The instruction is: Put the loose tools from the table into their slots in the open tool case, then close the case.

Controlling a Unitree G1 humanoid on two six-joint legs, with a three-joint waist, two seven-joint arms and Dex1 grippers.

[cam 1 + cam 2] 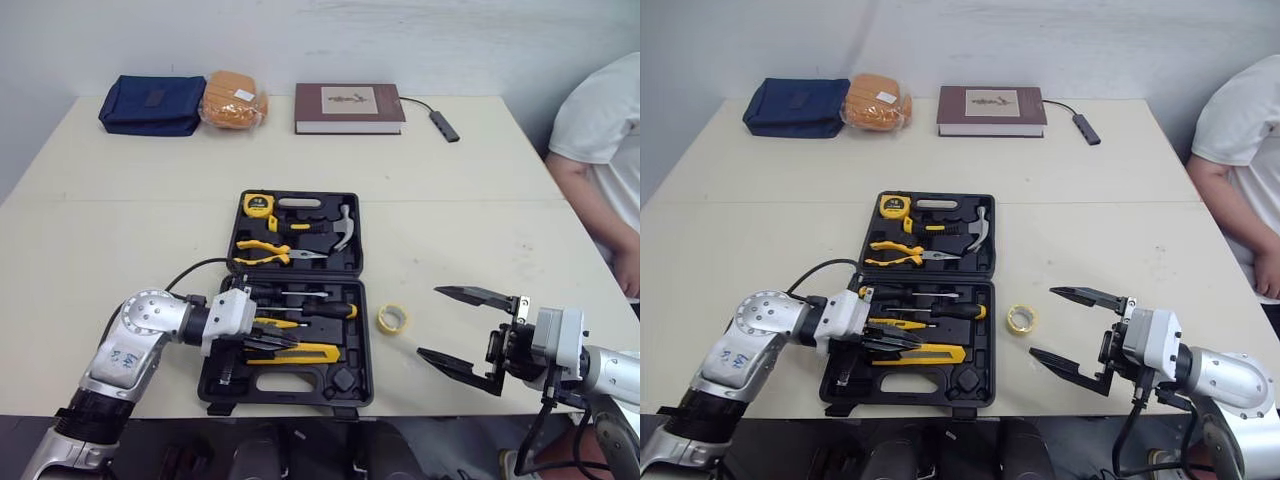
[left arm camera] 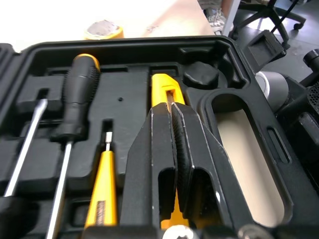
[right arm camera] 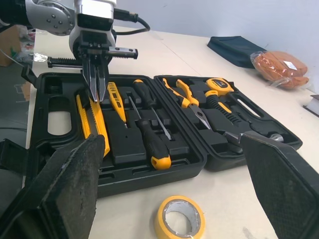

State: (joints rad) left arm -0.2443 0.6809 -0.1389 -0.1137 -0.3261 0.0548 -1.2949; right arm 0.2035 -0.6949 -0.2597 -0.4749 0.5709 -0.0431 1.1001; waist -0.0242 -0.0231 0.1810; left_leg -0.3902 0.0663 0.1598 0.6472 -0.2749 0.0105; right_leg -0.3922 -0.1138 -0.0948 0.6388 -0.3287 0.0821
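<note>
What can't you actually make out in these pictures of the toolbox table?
Yellow knife: left wrist view, mostly behind the shut left gripper.
Person: eye views, cut off by the right edge.
Book cover writing: left eye view, too small.
Blue pouch: contents hidden by its own fabric.

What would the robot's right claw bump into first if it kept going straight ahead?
Probably the tape, which lies right in line with the open right claw. Height is hard to judge: if the claw passes above the tape, the case comes next.
</note>
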